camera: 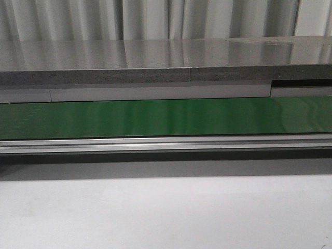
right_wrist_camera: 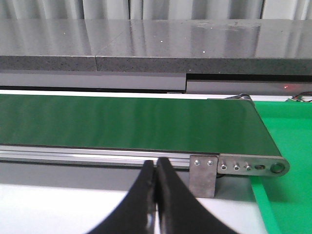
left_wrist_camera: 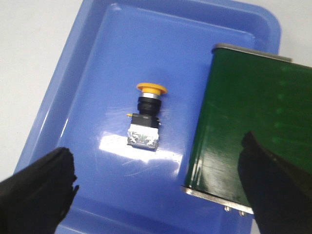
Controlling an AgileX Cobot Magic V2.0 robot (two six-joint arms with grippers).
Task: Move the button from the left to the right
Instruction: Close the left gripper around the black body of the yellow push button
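The left claw (left_wrist_camera: 156,195) is spread wide and grips nothing. Its two black fingers (left_wrist_camera: 36,187) show at the edge of the left wrist view, one over the near rim of a blue tray (left_wrist_camera: 73,97), the other over the end of a green belt (left_wrist_camera: 248,122). Neither finger touches the button (left_wrist_camera: 145,117).

The button lies on its side on the tray floor, between the two fingers and apart from both. Its orange cap points away from the claw; its grey base faces it. The tray rests on a white table (left_wrist_camera: 29,29), and the belt's end overhangs the tray's right side.

The right claw (right_wrist_camera: 156,195) is clenched, its fingers pressed together with only a thin seam between them. It carries nothing. It hangs above the white table just in front of the belt's metal side rail (right_wrist_camera: 97,156), near the bracket (right_wrist_camera: 204,173) at the belt's end.

The front view shows the belt (camera: 166,116) and a grey shelf (camera: 166,57) behind it; neither claw appears there.
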